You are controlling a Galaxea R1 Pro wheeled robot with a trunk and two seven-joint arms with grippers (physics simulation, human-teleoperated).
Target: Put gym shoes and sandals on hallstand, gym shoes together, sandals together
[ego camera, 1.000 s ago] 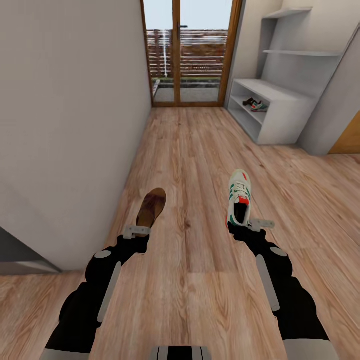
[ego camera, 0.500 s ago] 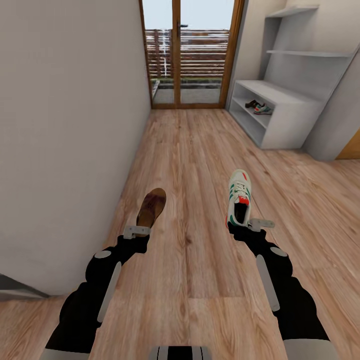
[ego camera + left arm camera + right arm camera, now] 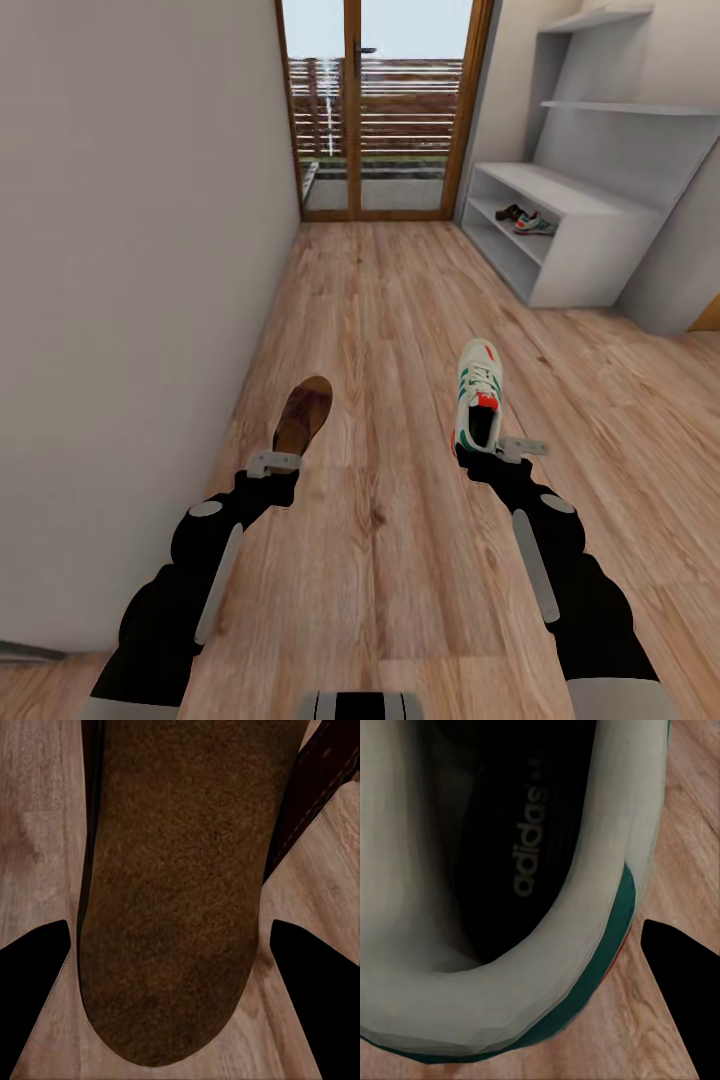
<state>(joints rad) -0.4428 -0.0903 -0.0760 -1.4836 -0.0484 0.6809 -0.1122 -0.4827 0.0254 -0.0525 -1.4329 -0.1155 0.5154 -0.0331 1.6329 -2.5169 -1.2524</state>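
Currently head view: left gripper point(image 3: 275, 463) grips sandal point(image 3: 303, 414) by the heel, right gripper point(image 3: 497, 452) grips gym shoe point(image 3: 477, 394) likewise, both above the corridor floor point(image 3: 390, 300). Hallstand point(image 3: 590, 255) far right, shoes on its shelf. Left wrist: sandal footbed point(image 3: 172, 892) between fingers. Right wrist: shoe heel collar point(image 3: 547, 967), clamped.

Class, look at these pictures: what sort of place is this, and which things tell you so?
Probably a home's entrance corridor: a narrow wood-plank floor, a glazed door at its end, and a shoe rack holding shoes.
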